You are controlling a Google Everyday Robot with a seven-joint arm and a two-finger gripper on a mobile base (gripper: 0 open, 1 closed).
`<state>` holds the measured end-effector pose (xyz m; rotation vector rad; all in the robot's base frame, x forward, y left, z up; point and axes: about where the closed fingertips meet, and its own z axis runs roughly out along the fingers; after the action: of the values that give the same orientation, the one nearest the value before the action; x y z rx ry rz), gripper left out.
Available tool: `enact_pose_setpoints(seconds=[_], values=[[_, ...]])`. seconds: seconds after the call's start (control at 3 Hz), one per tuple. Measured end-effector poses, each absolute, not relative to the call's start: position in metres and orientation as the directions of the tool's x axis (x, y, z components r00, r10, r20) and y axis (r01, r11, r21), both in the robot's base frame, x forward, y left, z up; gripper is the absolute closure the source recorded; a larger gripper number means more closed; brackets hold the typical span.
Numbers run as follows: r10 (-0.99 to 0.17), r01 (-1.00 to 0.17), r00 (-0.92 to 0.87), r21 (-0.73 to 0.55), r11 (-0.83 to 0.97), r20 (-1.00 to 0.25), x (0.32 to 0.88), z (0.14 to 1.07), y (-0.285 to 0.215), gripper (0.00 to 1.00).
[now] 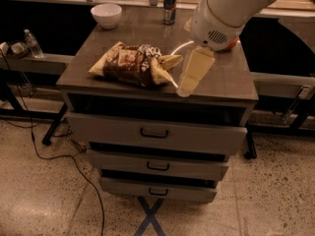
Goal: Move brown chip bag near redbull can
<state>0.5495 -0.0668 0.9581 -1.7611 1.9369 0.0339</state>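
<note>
The brown chip bag (132, 66) lies crumpled on the front left part of the cabinet top (221, 82), dark brown in the middle with yellow ends. The redbull can (170, 5) stands upright at the back edge, well behind the bag. My gripper (187, 85) hangs from the large white arm (231, 9), pointing down and left. Its tip is just right of the bag's right end, high over the top near the front edge. It holds nothing that I can see.
A white bowl (106, 14) stands at the back left corner. An orange-red round fruit (232, 44) shows partly behind the arm. A clear water bottle (33, 43) stands on a lower shelf at left. The drawers (155, 132) below stick out slightly. Cables lie on the floor at left.
</note>
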Motion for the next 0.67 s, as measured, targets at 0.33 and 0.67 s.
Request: enact_pose_setpoints(seconds=[0.33,0.67], values=[[-0.904,-0.928,-0.049,-0.315,0.198,-0.424,0.562,0.952,-0.053,0.0],[-0.874,-0.916,-0.076,-0.312,0.251,-0.479,0.591,0.937,-0.026,0.0]])
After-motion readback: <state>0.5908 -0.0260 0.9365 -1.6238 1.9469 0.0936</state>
